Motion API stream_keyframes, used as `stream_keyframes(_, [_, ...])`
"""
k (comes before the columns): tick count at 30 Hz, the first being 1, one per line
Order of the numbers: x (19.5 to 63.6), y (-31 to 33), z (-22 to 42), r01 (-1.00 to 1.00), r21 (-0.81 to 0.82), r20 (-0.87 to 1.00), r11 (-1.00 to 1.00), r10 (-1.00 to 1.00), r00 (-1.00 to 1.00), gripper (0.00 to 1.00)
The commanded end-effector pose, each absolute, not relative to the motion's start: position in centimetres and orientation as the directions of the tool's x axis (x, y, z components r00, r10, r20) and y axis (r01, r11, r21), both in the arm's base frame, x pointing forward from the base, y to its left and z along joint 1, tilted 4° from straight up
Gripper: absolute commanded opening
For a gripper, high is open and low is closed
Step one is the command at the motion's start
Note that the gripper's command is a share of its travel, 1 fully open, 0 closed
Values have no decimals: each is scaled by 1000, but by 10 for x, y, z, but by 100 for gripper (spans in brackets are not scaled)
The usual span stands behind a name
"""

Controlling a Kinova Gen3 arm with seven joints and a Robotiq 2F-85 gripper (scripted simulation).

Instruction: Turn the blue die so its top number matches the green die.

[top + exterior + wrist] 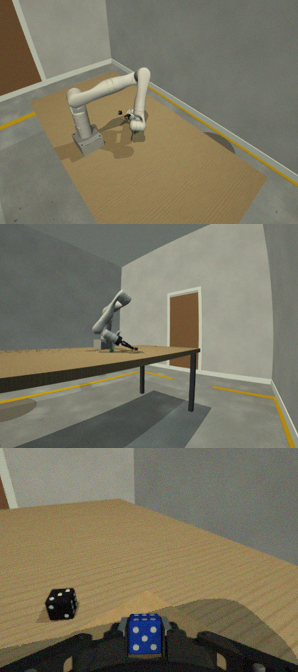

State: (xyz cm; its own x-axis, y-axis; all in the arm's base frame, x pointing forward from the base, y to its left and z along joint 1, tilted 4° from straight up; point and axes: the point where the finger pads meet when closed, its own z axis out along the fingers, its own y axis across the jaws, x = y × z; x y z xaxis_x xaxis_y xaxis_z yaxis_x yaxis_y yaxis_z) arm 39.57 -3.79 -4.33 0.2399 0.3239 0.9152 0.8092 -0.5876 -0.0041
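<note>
My gripper [144, 628] [133, 348] is shut on the blue die [144, 634] and holds it low over the table, tilted forward. In the wrist view the die's face toward the camera has five pips. The green die [136, 132] [111, 350] lies under the arm's wrist, behind the gripper. The thin tan mat [102, 617] lies flat under the gripper, with one corner pointing away. A black die [61, 604] [120, 112] sits ahead and to the left, near the mat's far edge.
The wooden table [167, 172] [54, 361] stretches far to the front. The robot base [87, 140] stands at the left. A small black die [130, 111] lies close to the gripper. Grey walls and a brown door [184, 329] surround the table.
</note>
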Motion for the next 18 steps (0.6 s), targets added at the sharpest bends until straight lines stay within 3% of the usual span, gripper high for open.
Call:
stream_keyframes(1, [396,-38,-45,809,-4,915,-588,323,240,21])
stream_keyframes(18, [396,-38,-48,809,-4,915,-588,323,240,21])
